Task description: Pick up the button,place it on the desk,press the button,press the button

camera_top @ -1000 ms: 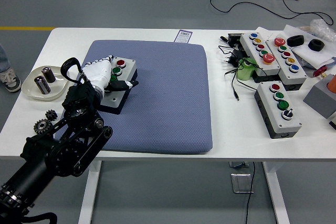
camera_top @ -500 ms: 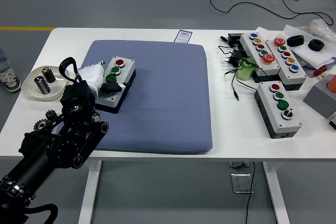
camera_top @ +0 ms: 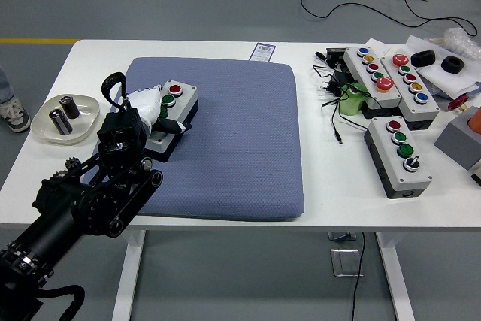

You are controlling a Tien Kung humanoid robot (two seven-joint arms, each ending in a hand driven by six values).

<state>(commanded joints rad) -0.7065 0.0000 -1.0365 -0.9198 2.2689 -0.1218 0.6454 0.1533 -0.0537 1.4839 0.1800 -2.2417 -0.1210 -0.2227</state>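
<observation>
The robot's left hand (camera_top: 148,106), white with black fingertips, is at the near end of a grey button box (camera_top: 171,115), covering most of its lower half; whether the fingers grip the box or only press on it cannot be told. Just past the hand, the box's far end shows a red button, a green button and part of a second green button (camera_top: 167,100). The box is seen against the left part of a blue-grey cushioned mat (camera_top: 225,137) that covers the middle of the white table (camera_top: 331,193). The black left arm (camera_top: 83,201) runs back from the hand toward the lower left corner. To the left of the hand, a shallow cream dish (camera_top: 62,119) holds two dark cylinders with metal ends, lying side by side. Below the dish, near the arm, sit small black gears (camera_top: 73,163). Beyond the mat's far edge lies a small printed card (camera_top: 263,51); its print is too small to read. Well to the right of the hand, off the mat, are three more button boxes: two long ones (camera_top: 391,77) set side by side with rows of coloured buttons, and a shorter one (camera_top: 398,155) nearer the table's front edge with red, green and black controls. A green bottle (camera_top: 349,100) and tangled black cables (camera_top: 331,92) lie just beside them.
</observation>
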